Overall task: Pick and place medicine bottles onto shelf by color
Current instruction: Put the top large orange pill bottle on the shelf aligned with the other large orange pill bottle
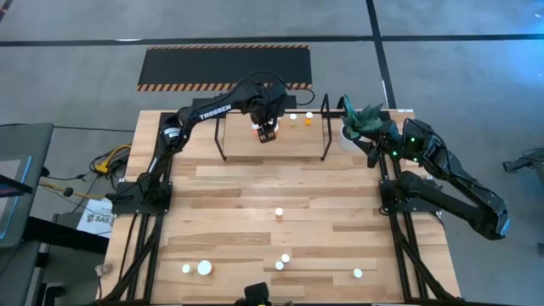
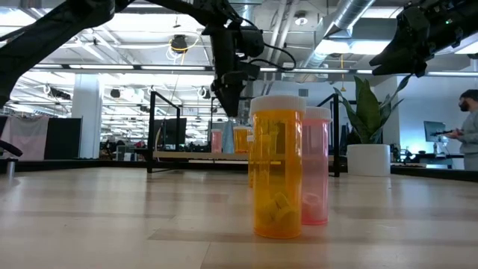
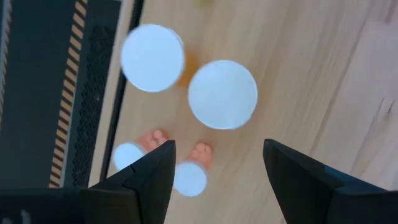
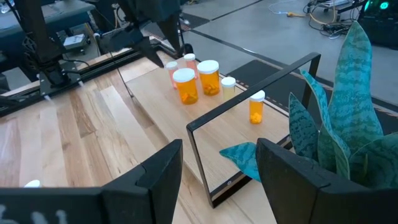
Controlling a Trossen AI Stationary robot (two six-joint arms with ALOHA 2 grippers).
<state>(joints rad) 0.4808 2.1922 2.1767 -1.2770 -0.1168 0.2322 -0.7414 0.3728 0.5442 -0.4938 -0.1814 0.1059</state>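
1. Left gripper (image 1: 267,133) over the shelf (image 1: 238,136) at the bench's far edge; fingers (image 3: 152,177) apart, holding nothing.
2. On the shelf board: two pink bottles (image 3: 189,174) and two orange bottles (image 3: 222,93) beneath that gripper; more bottles (image 4: 257,106) along the board toward its right end.
3. Loose bottles (image 1: 279,212) at mid-bench and near the front edge.
4. Right gripper (image 4: 217,168) beside the plant (image 1: 361,119) at the far right corner; fingers (image 4: 155,171) apart, empty.
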